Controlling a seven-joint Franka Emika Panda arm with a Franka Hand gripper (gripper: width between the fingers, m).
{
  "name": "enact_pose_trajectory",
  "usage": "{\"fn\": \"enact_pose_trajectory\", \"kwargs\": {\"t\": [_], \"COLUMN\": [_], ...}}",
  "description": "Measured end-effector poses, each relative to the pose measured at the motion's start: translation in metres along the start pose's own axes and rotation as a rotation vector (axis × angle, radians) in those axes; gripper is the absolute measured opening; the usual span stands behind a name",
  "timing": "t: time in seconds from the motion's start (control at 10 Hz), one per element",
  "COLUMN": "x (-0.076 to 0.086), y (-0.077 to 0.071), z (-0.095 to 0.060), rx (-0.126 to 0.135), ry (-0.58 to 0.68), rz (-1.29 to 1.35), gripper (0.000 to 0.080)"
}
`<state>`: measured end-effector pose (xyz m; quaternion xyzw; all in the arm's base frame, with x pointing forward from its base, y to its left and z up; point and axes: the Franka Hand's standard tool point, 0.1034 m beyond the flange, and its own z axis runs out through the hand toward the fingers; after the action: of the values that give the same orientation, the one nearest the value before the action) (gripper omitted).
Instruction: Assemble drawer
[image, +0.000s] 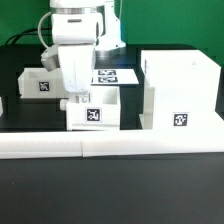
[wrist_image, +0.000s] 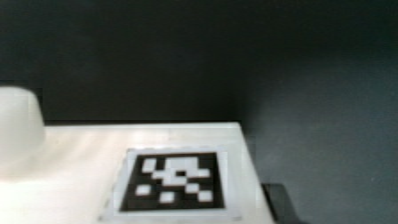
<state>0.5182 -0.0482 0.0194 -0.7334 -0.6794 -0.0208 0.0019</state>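
Note:
A small white open-topped tray (image: 95, 108) with a tag on its front stands at the middle, just behind the border wall. My gripper (image: 73, 98) is down at this tray's left wall in the exterior view. In the wrist view a white tagged face (wrist_image: 175, 182) fills the near part, and one dark fingertip (wrist_image: 279, 200) lies against its edge. The other finger is hidden, so I cannot tell the grip. A second tray (image: 40, 82) stands at the exterior view's left. The tall housing (image: 180, 92) stands at the right.
The long low white border wall (image: 110, 146) runs across the front. The marker board (image: 116, 75) lies flat behind the middle tray. A rounded white shape (wrist_image: 15, 130) shows at the wrist view's edge. The table is black.

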Motion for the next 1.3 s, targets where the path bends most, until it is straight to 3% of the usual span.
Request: {"fn": "enact_pose_trajectory", "kwargs": {"t": [0.3,0.5,0.6,1.0,1.1,1.2,1.3], "x": [0.0,0.023,0.029,0.023,0.028,0.031,0.03], "y": [-0.001,0.003,0.008,0.001,0.003,0.008,0.007], "z": [0.002,0.006,0.005,0.01,0.009,0.007,0.007], "rx": [0.001,0.028,0.023,0.029,0.026,0.001,0.0], "ry": [0.001,0.019,0.023,0.022,0.026,0.029,0.028], "rz": [0.016,0.054,0.055,0.065,0.068,0.064,0.067], "gripper": [0.0044,0.0044,0.0044,0.0044,0.0044,0.0044,0.0044]}}
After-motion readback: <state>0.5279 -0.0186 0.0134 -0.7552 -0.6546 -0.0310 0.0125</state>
